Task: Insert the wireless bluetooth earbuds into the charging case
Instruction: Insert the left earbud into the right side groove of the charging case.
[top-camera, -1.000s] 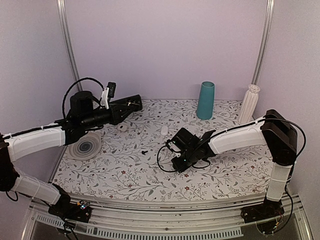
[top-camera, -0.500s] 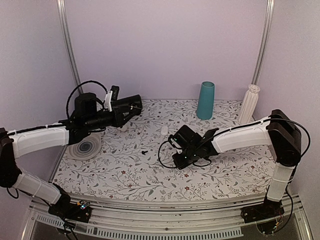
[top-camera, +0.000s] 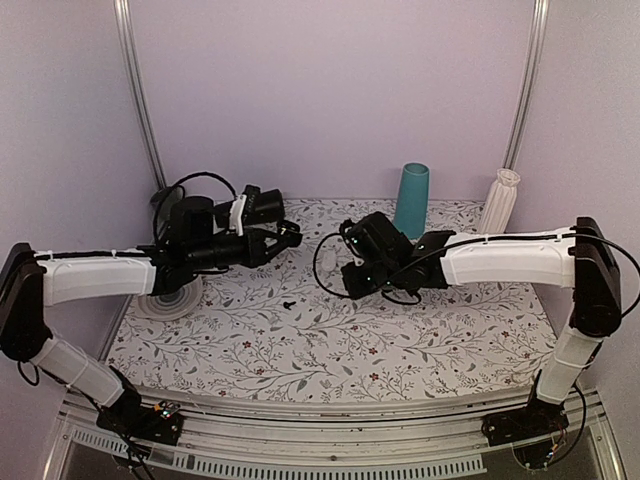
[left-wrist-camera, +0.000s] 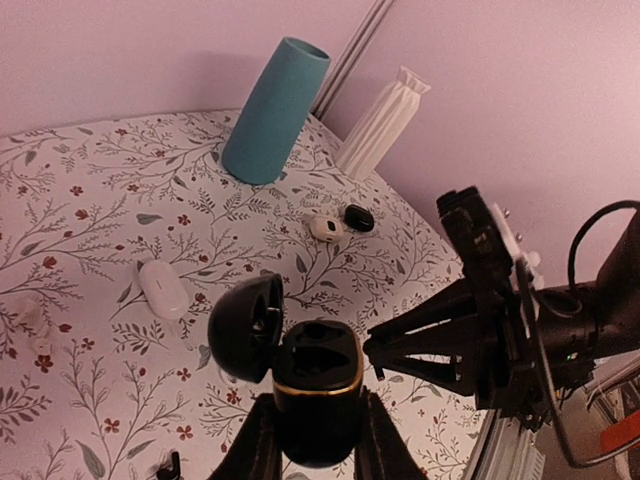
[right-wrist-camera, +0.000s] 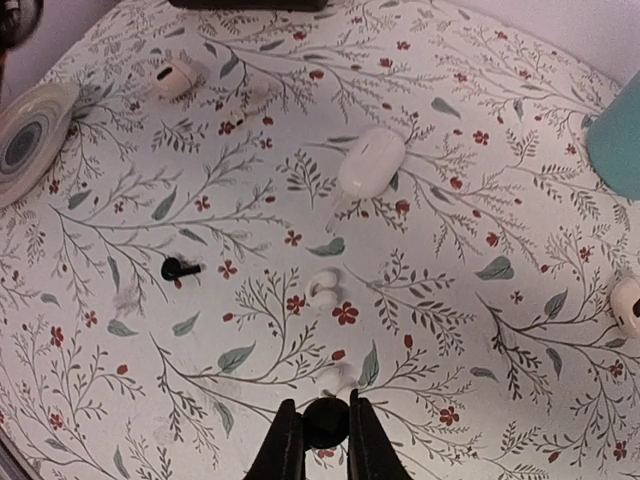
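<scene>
1. Holding the open charging case (left-wrist-camera: 315, 385) is the left gripper (left-wrist-camera: 318, 435); the right gripper (right-wrist-camera: 325, 440) pinches one earbud (right-wrist-camera: 325, 420).
2. Second earbud (right-wrist-camera: 178, 268) lies on the bench (right-wrist-camera: 450, 300), at ten o'clock from the right gripper.
3. Insertion step is in hand, judging by both grips; next, align the stem with the case socket.

Two black earbuds (right-wrist-camera: 178, 268); two vases (top-camera: 411, 200); one plate (top-camera: 165, 305); one black case (left-wrist-camera: 315, 385), perhaps two.
</scene>
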